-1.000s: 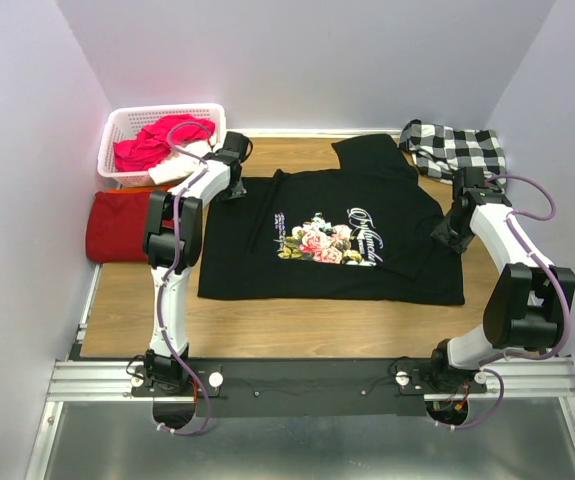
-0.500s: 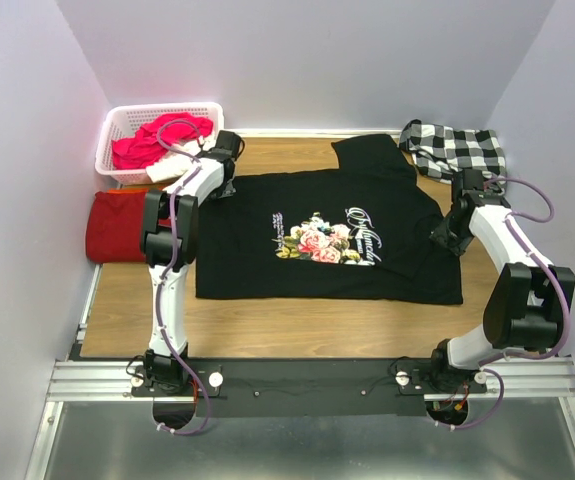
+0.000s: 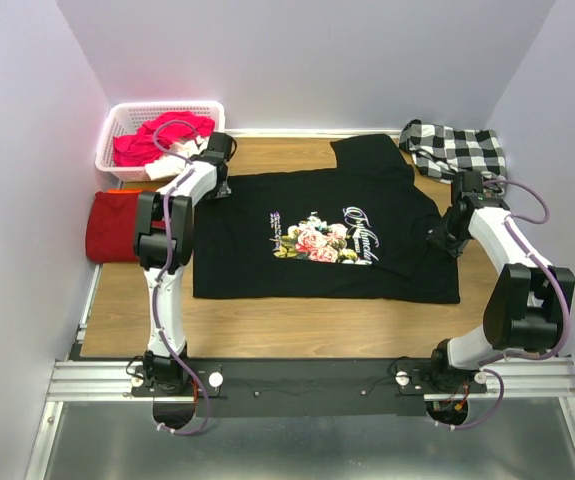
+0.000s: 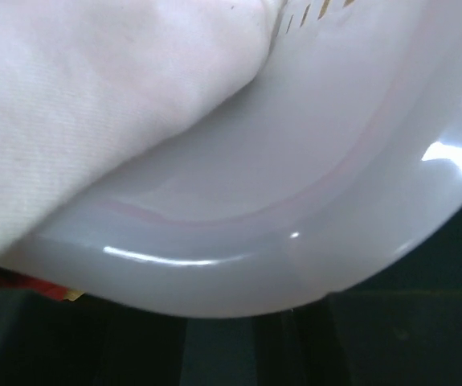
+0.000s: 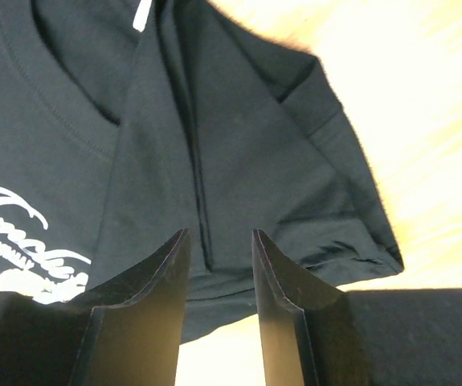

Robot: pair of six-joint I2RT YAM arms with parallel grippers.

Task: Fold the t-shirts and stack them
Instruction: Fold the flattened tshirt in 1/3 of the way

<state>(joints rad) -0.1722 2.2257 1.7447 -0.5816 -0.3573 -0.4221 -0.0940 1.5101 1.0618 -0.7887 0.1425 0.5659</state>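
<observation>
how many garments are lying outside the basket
3: black floral t-shirt spread mid-table, dark-red t-shirt folded at left edge, checkered garment far right. More may hide under them.

Pale lilac walls [image 3: 27, 120] around a wooden tabletop [image 3: 267, 325], aluminium rail [image 3: 307, 375] in front.

Black t-shirt [image 3: 327, 235] covers most of the table [image 3: 267, 325]. Bare wood strip along near edge; narrower strip at right. Far left blocked by white basket [image 3: 117, 130], dark-red t-shirt [image 3: 117, 222] below it. Checked cloth [image 3: 457, 148] occupies far right corner.
</observation>
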